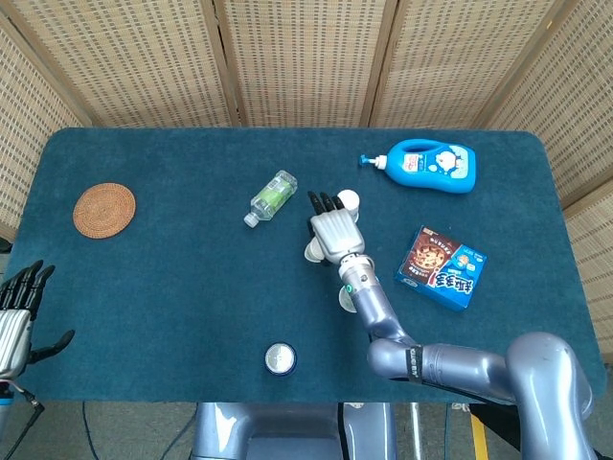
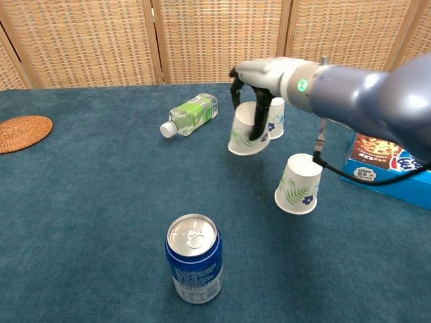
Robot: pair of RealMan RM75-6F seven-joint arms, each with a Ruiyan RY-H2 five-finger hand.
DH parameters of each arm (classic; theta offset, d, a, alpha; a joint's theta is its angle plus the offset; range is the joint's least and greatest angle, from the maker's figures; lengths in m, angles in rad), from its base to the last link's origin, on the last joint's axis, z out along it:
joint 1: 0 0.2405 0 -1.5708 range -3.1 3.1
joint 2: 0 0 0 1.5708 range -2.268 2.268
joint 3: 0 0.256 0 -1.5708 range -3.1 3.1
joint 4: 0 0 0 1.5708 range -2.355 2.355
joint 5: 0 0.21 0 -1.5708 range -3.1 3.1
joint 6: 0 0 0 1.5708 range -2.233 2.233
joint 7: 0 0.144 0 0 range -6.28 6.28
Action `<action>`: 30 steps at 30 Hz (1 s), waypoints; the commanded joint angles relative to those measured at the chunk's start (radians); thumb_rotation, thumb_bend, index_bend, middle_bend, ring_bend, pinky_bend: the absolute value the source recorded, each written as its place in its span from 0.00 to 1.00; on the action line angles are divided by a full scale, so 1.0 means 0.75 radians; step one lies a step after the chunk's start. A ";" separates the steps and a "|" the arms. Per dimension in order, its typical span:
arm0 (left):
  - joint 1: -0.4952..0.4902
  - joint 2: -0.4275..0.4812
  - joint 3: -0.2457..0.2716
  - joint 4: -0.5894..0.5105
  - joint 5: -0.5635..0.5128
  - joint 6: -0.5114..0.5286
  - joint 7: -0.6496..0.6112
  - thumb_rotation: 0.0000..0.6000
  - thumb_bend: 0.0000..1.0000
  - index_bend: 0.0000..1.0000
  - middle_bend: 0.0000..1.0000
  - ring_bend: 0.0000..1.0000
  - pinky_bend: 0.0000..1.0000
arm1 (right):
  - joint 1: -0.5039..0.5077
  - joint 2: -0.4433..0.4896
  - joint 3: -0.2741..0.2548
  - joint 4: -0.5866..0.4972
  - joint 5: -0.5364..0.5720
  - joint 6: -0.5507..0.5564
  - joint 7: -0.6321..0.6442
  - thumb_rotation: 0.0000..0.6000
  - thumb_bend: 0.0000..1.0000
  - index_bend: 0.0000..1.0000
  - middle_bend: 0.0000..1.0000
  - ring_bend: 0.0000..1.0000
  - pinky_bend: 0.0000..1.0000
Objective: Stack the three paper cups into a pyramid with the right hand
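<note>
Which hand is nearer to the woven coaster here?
Left. The left hand hangs off the table's near left edge, below the woven coaster. The right hand holds a paper cup mid-table, far to the coaster's right.

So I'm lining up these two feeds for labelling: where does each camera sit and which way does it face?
Head view: high above the near edge, looking steeply down on the table; shows the right hand and arm, and the left hand at the edge.
Chest view: low at the near edge, looking across toward the screens; shows the right hand.
Shared: the held paper cup, the can.
</note>
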 commanded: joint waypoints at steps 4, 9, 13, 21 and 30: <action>0.008 0.005 0.006 -0.012 0.028 0.028 -0.001 1.00 0.24 0.00 0.00 0.00 0.07 | -0.065 0.036 -0.056 -0.140 -0.015 0.075 0.000 1.00 0.12 0.63 0.07 0.00 0.16; 0.014 0.007 0.008 -0.015 0.045 0.047 -0.008 1.00 0.24 0.00 0.00 0.00 0.07 | -0.077 0.023 -0.064 -0.214 -0.035 0.122 -0.004 1.00 0.12 0.62 0.07 0.00 0.16; 0.021 0.014 0.015 -0.023 0.072 0.067 -0.013 1.00 0.24 0.00 0.00 0.00 0.06 | -0.072 0.001 -0.071 -0.286 -0.050 0.172 -0.040 1.00 0.12 0.62 0.07 0.00 0.15; 0.031 0.022 0.024 -0.026 0.101 0.092 -0.032 1.00 0.24 0.00 0.00 0.00 0.06 | -0.083 -0.031 -0.095 -0.342 -0.004 0.234 -0.106 1.00 0.12 0.62 0.07 0.00 0.15; 0.035 0.023 0.029 -0.033 0.119 0.100 -0.023 1.00 0.24 0.00 0.00 0.00 0.06 | -0.099 -0.048 -0.112 -0.351 0.024 0.231 -0.119 1.00 0.12 0.62 0.07 0.00 0.15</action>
